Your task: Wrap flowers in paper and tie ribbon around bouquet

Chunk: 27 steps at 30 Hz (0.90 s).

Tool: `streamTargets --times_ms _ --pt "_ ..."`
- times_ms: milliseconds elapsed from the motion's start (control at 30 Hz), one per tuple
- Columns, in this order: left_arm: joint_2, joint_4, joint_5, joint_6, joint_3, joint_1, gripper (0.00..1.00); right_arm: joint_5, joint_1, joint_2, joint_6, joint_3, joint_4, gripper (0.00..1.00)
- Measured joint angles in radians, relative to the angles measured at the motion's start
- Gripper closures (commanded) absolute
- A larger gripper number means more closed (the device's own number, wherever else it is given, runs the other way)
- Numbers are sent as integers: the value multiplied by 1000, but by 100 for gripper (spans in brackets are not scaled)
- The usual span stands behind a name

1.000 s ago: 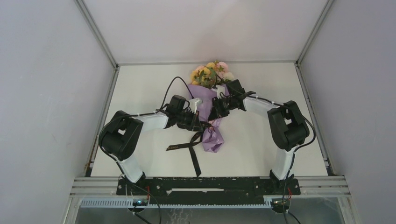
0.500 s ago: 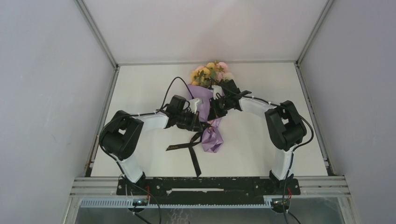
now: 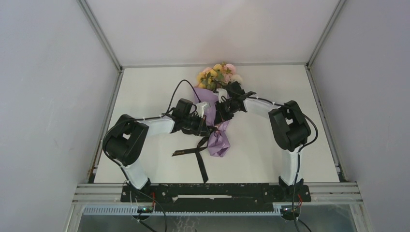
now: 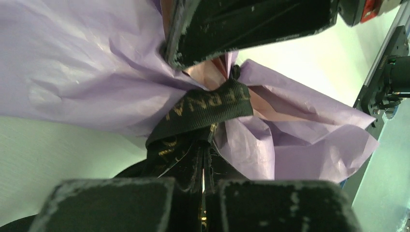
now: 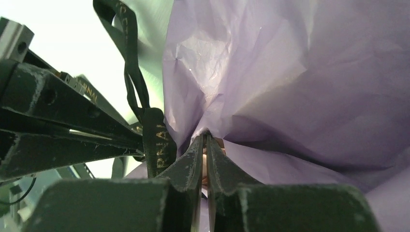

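The bouquet lies where it lay a second ago, lengthwise on the bench, with the flowers at the far end beyond both sets of fingers and the loose purple tail of the paper on the near side of them. The ribbon is wrapped round the pinched neck of the paper, and its two free tails spread on the bench unchanged, nearer than the fingers. What has changed is on the right: the right arm has swung inward toward the bouquet, and the right fingers have drawn much closer together. They now stand narrow, their tips meeting on a fold of paper at the neck, with a sliver of the pink inner face showing between them. The ribbon band sits just to one side of those tips. The left arm has not shifted. The left fingers are pressed together on the ribbon, which runs up from between them to the neck just ahead.
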State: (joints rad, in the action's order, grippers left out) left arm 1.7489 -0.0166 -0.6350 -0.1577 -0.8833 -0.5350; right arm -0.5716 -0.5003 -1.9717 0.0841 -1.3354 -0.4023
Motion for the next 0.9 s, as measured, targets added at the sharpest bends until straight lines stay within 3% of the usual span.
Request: streamTargets --times_ms 533,900 --pt "5 0 0 0 0 -2 100 -300 22 -12 -45 49 -2 87" --pt "5 0 0 0 0 -2 100 -380 14 3 -42 86 43 69"
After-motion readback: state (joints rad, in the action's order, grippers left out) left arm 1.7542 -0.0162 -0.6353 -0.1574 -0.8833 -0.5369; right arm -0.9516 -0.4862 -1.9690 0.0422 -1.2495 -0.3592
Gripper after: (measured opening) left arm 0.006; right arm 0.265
